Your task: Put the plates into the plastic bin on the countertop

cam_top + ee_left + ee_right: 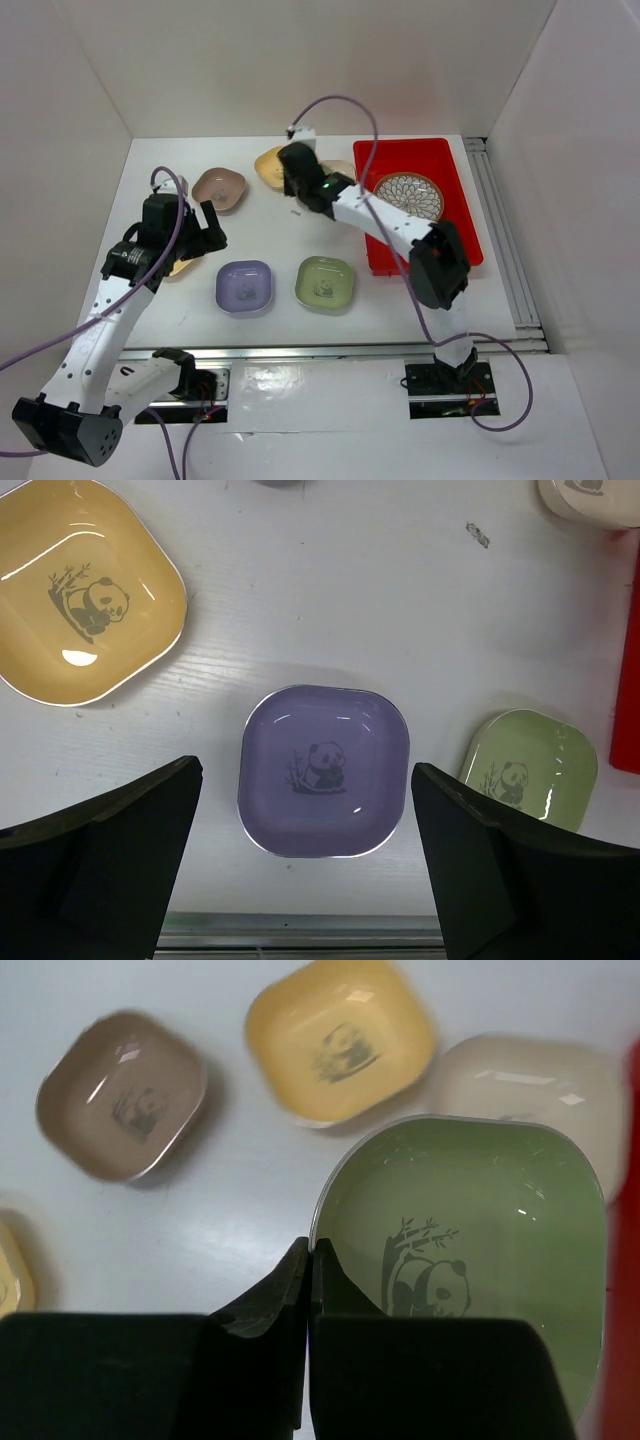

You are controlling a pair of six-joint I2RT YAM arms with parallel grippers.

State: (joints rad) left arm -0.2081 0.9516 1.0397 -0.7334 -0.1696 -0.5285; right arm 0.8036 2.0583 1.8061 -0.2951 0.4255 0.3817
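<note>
My right gripper (312, 1250) is shut on the left rim of a green dish (470, 1250) and holds it above the countertop (230, 1210), just left of the red bin (470, 215). The round patterned plate (410, 195) lies in the bin. My right gripper (297, 180) hides the held dish in the top view. Below it lie a yellow dish (340, 1040), a brown-pink dish (122, 1095) and a cream dish (520, 1080). My left gripper (305, 775) is open and empty above a lavender dish (325, 770). A second green dish (530, 770) and another yellow dish (85, 590) lie beside it.
White walls close the countertop at the back and sides. A metal rail (500, 230) runs along the right of the bin. The bin's red wall (628, 680) shows at the right edge of the left wrist view. The table's near edge (300, 925) lies just below the lavender dish.
</note>
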